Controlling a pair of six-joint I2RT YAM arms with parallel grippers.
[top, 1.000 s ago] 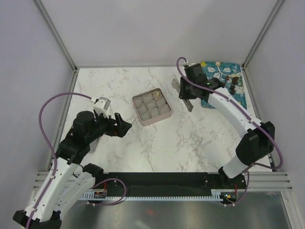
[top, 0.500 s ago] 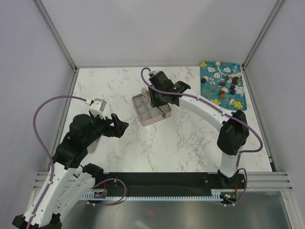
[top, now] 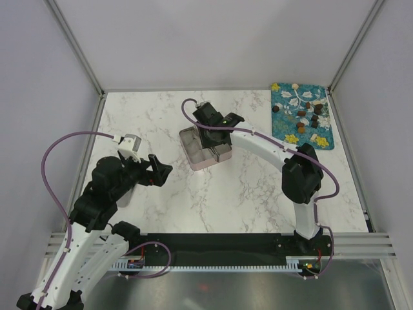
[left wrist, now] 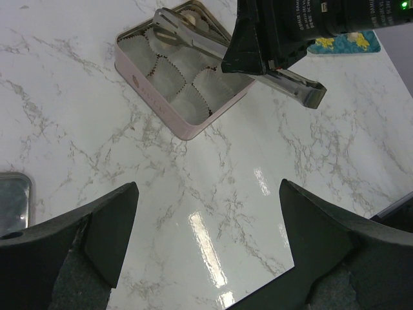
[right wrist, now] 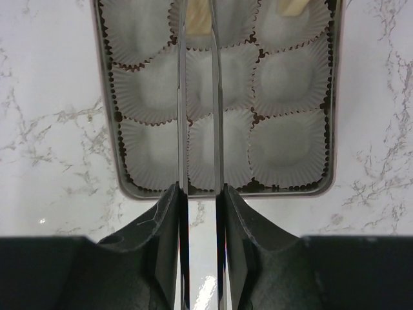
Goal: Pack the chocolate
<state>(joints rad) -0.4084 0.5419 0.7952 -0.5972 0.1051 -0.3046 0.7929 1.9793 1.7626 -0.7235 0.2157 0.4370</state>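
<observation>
While the overhead view shows my left gripper (top: 158, 169) spread wide and empty over the worktop (top: 258, 194), the right wrist camera looks down into the tin (right wrist: 103, 129): nine paper cups (right wrist: 284, 148), two holding cream chocolate (right wrist: 293, 6). One pair of tongs (right wrist: 182, 97), pinched in my right gripper (right wrist: 200, 197), brackets the piece in the far middle cup. More chocolate, too small to count, lies on the blue mat (top: 282, 124), far right.
</observation>
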